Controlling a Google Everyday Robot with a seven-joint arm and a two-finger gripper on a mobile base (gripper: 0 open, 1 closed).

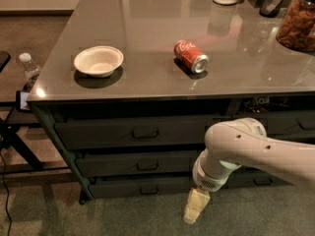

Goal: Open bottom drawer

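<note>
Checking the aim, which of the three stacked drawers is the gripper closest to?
The bottom drawer, the slimmest front nearest the floor; the gripper hangs by its right end, below the other two.

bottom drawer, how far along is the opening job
Done: nothing yet. The bottom drawer sits shut, with no tray showing. In hand: the gripper hangs low in front of the drawer's right end, to the right of its handle and not touching it. Left: reach the handle, take hold of it and pull the drawer out.
</note>
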